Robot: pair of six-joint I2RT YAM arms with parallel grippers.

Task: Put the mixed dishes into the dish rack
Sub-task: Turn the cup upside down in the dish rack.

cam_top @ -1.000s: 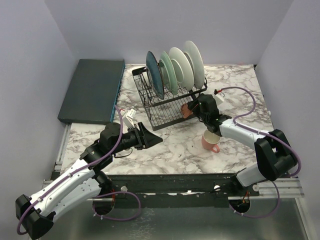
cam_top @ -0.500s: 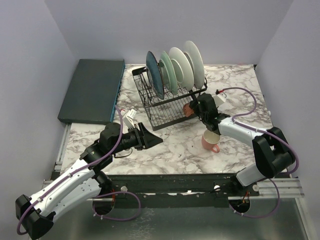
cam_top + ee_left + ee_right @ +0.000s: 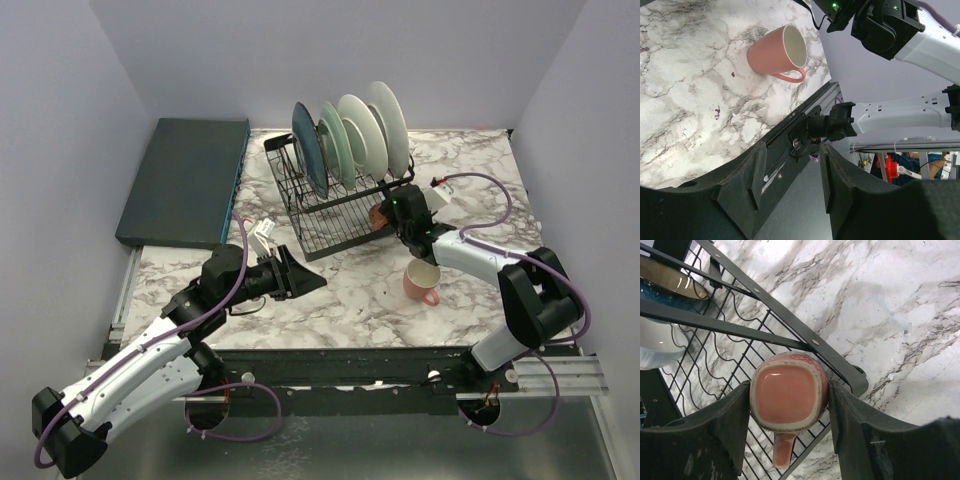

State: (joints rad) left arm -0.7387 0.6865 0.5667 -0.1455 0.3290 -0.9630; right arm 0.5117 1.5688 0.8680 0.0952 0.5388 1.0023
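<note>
The right arm reached forward and left from its base, elbow low, with the right gripper (image 3: 385, 215) at the right end of the rack (image 3: 318, 220). Its fingers (image 3: 727, 427) were clamped on either side of a pink mug (image 3: 789, 395), whose base faced the wrist camera. The mug hung over the wire grid of the lower tier, just inside the corner bar; I couldn't tell if it touched the wires. Further in sat a dark bowl (image 3: 670, 287) and a white bowl (image 3: 657, 352).

The left arm stretched up from its base, with the left gripper (image 3: 300, 278) level above the table (image 3: 340, 305). It pointed right, its jaws about half open and holding nothing.

Four plates (image 3: 350, 140) stood on edge along the top of the rack. A second mug (image 3: 420, 282) stood upright near the front edge, just under the right forearm. Bare marble ran between it and the left gripper. A teal slab (image 3: 185, 180) filled the back left corner, a narrow gap from the rack.
</note>
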